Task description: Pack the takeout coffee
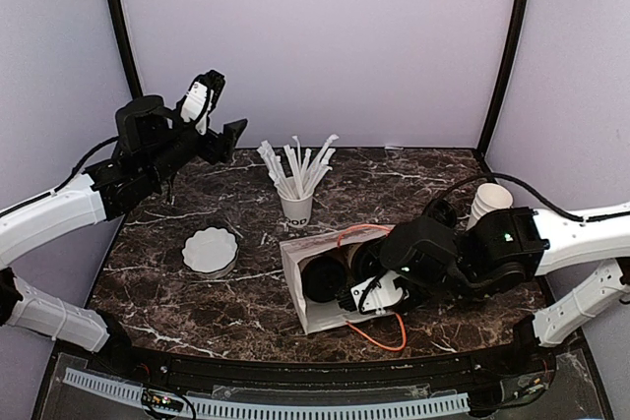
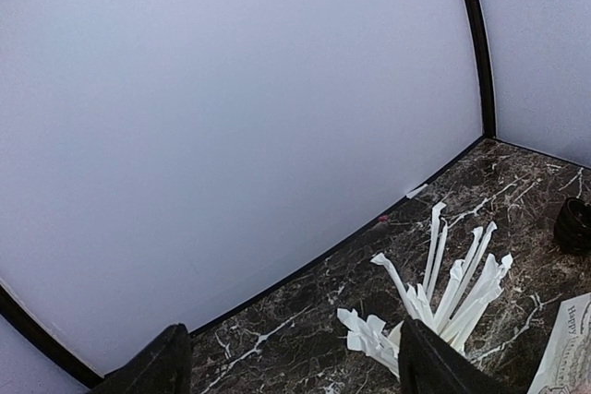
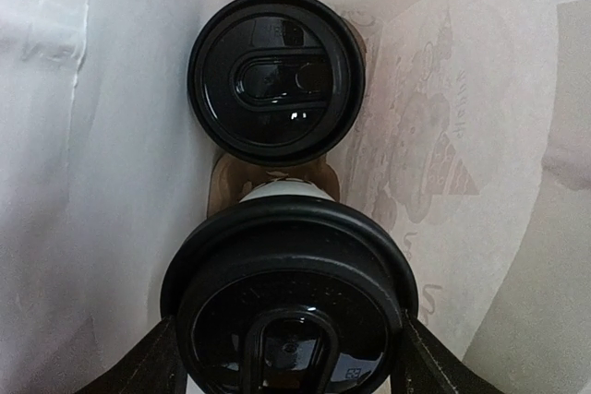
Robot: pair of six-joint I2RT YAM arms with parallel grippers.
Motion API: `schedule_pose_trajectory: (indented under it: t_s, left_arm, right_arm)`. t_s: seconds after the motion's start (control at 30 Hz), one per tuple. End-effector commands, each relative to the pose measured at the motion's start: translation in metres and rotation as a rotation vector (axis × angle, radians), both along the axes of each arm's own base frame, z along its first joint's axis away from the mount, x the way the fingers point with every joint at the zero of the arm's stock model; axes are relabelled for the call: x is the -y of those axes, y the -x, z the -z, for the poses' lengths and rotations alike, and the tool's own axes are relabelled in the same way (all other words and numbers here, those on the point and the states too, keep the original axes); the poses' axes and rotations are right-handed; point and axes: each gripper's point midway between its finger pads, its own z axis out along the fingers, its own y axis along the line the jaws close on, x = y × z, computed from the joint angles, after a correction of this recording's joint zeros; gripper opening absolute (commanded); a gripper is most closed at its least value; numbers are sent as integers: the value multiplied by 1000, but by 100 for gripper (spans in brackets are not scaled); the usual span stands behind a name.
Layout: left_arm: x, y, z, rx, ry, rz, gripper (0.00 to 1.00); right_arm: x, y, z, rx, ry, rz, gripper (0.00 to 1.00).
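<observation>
Left gripper [image 2: 291, 364]: being held aloft, jaws apart.
Right gripper [image 3: 291, 350]: being clamped on near cup [image 3: 288, 297], inside paper bag [image 3: 102, 145].
Far cup [image 3: 275, 76]: being contained deeper in bag.

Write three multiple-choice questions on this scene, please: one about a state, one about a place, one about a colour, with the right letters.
1. The left gripper is: A) shut on a spoon; B) open and empty; C) out of view.
2. The two black-lidded coffee cups are: A) on a shelf; B) in the left gripper; C) inside the white paper bag.
3. The bag's handles are: A) orange; B) green; C) blue.
Answers: 1 B, its fingers stand apart with nothing between them; 2 C, the right wrist view shows both lids within the bag's walls; 3 A, orange loops show beside the bag in the top view.
</observation>
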Motion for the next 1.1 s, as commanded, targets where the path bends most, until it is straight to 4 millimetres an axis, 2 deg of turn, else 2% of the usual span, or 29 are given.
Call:
schedule_pose_trajectory:
  t_s: [0.0,0.23,0.53,0.83,1.07]
  left_arm:
    - [-4,6,-6,14,28,10,79]
    - [-2,5,-4,12,24,17,79]
    - [0,5,-1,5,20,24,79]
    - [3,7,0,-5,32,48,79]
    - [5,9,-3,-9,47,66,79]
  right_arm:
    - [-10,-14,-5,-32,-63,61,47]
    - [-8,-19,5,-95,-54,80,47]
    - [-5,-32,17,-50,-57,114,46]
    - [-3,-33,29,-41,-40,111,45]
    - [-2,-44,33,-34,-54,139,45]
